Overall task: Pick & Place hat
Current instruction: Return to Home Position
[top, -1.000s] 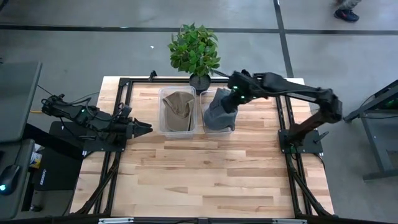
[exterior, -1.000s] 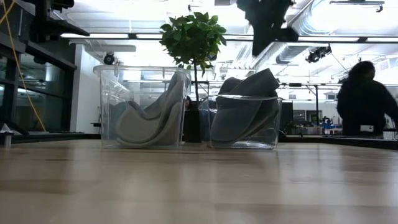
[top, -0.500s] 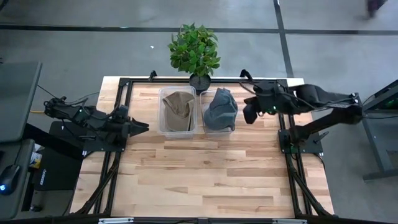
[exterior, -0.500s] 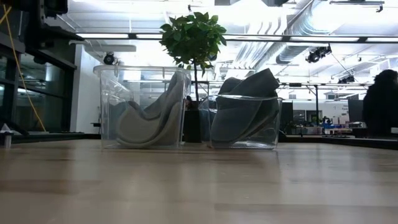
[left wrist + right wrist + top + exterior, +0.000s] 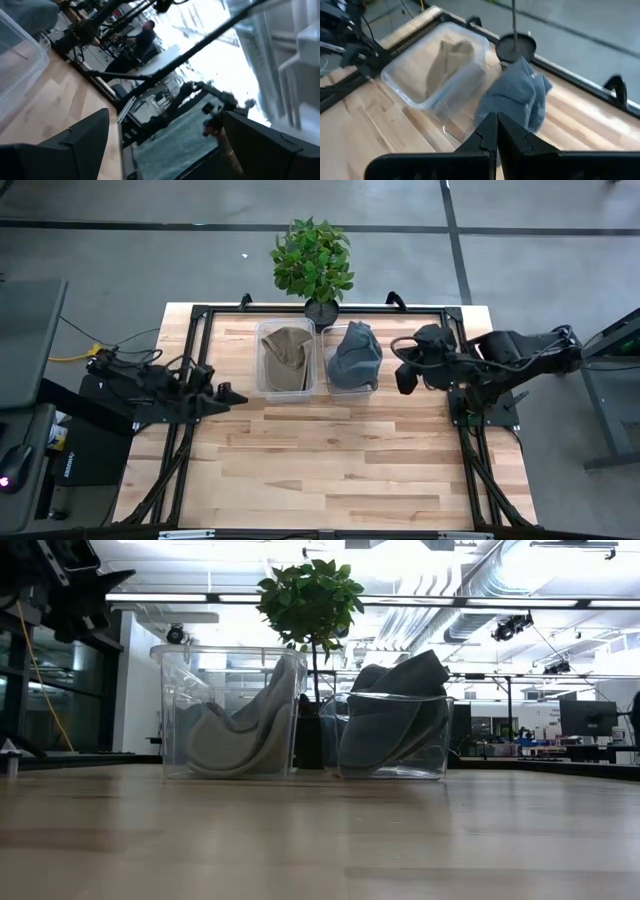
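Observation:
Two clear bins stand side by side at the table's far middle. A tan hat (image 5: pixel 285 356) (image 5: pixel 245 725) lies curled in the left bin (image 5: pixel 265 385), leaning on its wall. A grey-blue hat (image 5: pixel 354 356) (image 5: pixel 392 710) (image 5: pixel 517 97) sits in the right bin (image 5: pixel 330 385), its top poking above the rim. My right gripper (image 5: pixel 403 380) (image 5: pixel 496 119) hangs to the right of that bin, shut and holding nothing. My left gripper (image 5: pixel 236 395) (image 5: pixel 166 114) waits open at the table's left edge.
A potted plant (image 5: pixel 312 258) (image 5: pixel 312 600) stands just behind the bins, at the far edge. A black frame (image 5: pixel 200 315) runs along the table's left, far and right sides. Bare wood (image 5: pixel 330 460) stretches from the bins to the near edge.
My right gripper has drawn back from above the grey-blue hat's bin toward the table's right edge, and the arm has folded in. The hat has stayed in its bin. My left gripper has shifted slightly toward the near edge. A person in the room behind has walked off to the right.

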